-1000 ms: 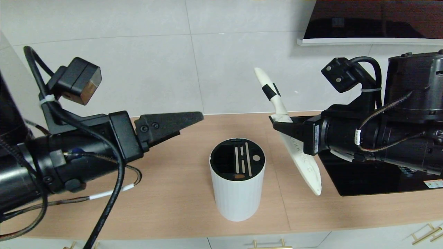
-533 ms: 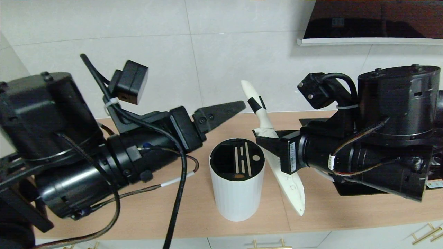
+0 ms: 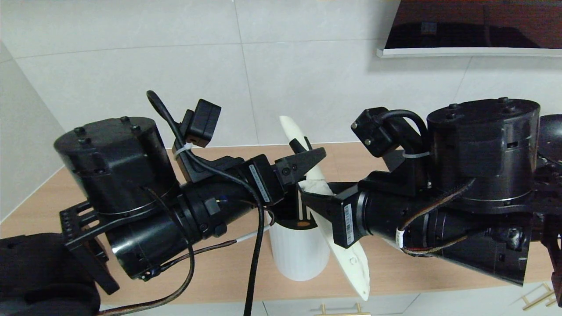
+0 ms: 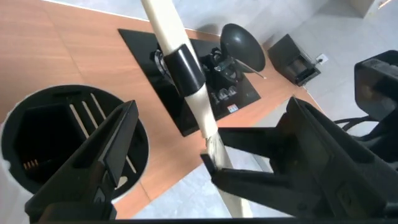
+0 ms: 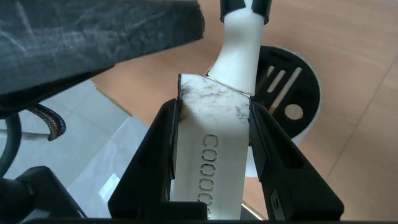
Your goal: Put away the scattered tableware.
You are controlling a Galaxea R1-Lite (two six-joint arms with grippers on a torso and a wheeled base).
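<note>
- The right fingers are clamped on a white knife, which is tilted with its blade down beside the white holder.
- The left fingers are spread on either side of the knife's handle.
- The holder stands near the counter's front edge.

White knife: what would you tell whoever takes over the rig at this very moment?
Right hand: shut on the white knife, held tilted in the air close beside the white utensil holder.
Left hand: open, straddling the knife's handle above that grip.
Holder stands on the wooden counter, slotted top up.
Done: knife off the counter.
To do: get it into a holder slot.
</note>
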